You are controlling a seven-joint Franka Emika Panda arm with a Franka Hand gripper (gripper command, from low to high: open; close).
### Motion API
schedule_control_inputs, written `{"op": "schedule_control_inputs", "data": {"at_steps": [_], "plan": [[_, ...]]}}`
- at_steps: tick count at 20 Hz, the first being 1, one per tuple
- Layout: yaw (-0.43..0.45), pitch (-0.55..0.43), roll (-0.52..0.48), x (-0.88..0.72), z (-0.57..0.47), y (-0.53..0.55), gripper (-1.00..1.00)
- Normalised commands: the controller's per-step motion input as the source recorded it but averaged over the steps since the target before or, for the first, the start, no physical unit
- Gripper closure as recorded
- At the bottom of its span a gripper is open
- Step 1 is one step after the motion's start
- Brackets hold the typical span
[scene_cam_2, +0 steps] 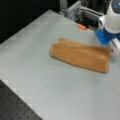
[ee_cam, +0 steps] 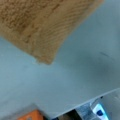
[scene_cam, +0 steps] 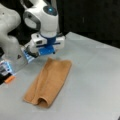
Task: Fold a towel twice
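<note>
The tan, orange-brown terry-cloth towel (scene_cam: 48, 81) lies flat on the grey tabletop (scene_cam: 95, 82) as a long narrow strip, folded over once lengthwise, its near end rolled into a small open loop in a front view and its layered edges showing in a front view (scene_cam_2: 80, 55); in the wrist view one towel corner (ee_cam: 37, 27) fills the upper left over bare table. Beyond its far end hangs the white-and-blue gripper (scene_cam: 47, 51), just above and beside that end, holding nothing visible; I cannot tell whether its fingers are spread or closed. A small orange object (scene_cam_2: 81, 26) sits further back by the table edge.
</note>
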Motion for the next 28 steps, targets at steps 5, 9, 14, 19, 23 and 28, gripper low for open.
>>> {"op": "schedule_control_inputs", "data": {"at_steps": [5,9,14,19,23,28], "plan": [[-0.029,0.055,-0.136,0.48,0.04,0.30,-1.00],[0.059,0.023,-0.195,0.49,0.00,0.26,-1.00],[0.090,0.056,-0.198,0.47,0.04,0.16,-1.00],[0.117,0.068,-0.251,0.40,0.02,0.09,-1.00],[0.151,0.057,-0.285,0.38,-0.06,0.10,-1.00],[0.059,0.050,-0.285,0.35,-0.10,0.14,-1.00]]}}
